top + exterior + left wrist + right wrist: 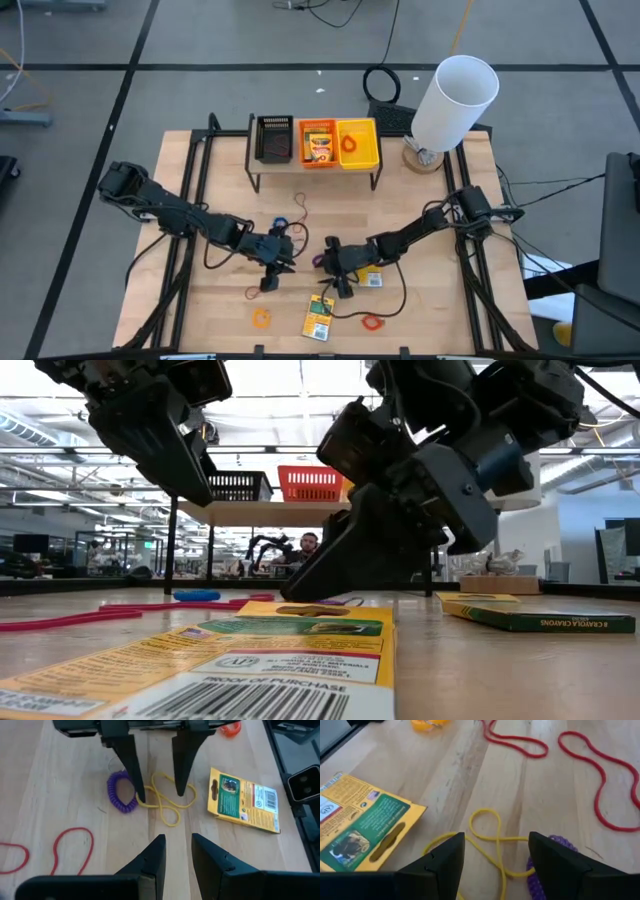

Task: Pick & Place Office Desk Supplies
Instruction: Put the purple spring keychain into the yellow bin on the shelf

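The right gripper [495, 865] is seen spread wide and empty, its fingers lowered to either side of a yellow band [487, 832] that lies looped on the table [550, 785], with a purple coil [555, 845] touching one finger. In the left wrist view the same right gripper [159, 790] is shown from the front, its tips straddling the yellow band [167, 802]. The left gripper [177, 857] is held just apart from it, part-way parted and holding nothing. A yellow pack [245, 800] lies near the band, and red bands [600, 775] are spread farther off. From above, both grippers are seen meeting at the table's middle, well short of the bins [318, 143] on the rack at the far edge. The step in hand is judged to be the pickup of the yellow band; next, the fingers would need closing on the thin loop against the wood.
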Controlling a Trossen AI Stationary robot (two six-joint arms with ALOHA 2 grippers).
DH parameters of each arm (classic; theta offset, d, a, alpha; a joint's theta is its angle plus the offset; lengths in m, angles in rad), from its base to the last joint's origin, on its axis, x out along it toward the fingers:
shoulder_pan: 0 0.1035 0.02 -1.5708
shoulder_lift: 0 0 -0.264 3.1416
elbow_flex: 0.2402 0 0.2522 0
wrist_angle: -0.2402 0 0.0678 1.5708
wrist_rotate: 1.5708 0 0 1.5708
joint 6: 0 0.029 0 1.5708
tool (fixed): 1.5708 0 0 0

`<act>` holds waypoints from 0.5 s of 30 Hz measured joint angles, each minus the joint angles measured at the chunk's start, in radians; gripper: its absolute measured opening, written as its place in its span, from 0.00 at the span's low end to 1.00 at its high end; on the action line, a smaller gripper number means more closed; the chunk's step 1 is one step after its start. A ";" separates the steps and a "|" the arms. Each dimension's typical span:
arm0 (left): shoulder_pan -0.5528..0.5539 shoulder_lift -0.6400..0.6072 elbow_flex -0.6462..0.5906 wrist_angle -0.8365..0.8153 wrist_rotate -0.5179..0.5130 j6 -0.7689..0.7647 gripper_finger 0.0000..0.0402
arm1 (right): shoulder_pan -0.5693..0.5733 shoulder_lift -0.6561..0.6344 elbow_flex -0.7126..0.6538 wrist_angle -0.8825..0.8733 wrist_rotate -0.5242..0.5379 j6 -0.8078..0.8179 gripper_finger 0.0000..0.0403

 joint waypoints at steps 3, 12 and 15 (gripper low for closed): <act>-0.007 0.000 0.000 0.001 0.000 0.000 0.20 | -0.008 0.000 0.000 0.014 -0.002 -0.003 0.52; -0.009 0.000 0.000 0.001 -0.001 -0.001 0.20 | -0.009 -0.026 -0.001 0.026 0.005 -0.007 0.52; -0.009 0.000 0.000 0.001 -0.001 -0.002 0.20 | -0.009 -0.051 0.000 -0.032 0.073 -0.012 0.52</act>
